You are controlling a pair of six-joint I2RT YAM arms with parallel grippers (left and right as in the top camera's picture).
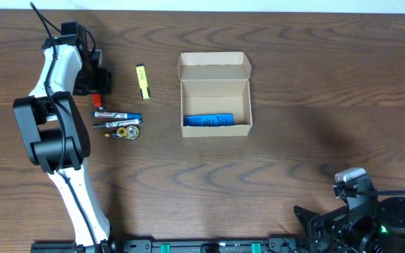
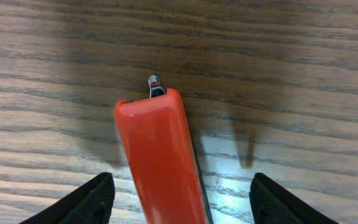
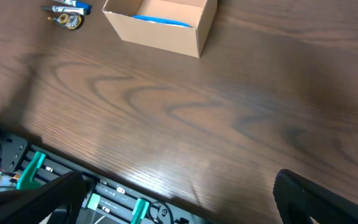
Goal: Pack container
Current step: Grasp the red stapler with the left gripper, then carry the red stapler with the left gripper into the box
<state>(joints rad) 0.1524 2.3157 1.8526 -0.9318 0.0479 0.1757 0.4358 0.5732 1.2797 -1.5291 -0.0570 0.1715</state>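
The left tool (image 2: 180, 190) is open wide. A red marker (image 2: 160, 155) lies between its fingers, not touching them. The right tool (image 3: 182, 199) is open wide and holds nothing.

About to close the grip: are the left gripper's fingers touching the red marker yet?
Apart. The left wrist view shows bare wood between the red marker and each finger of the open left gripper.

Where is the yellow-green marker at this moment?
Overhead view: the yellow-green marker lies on the table, between the open tan cardboard box on its right and the left hand.
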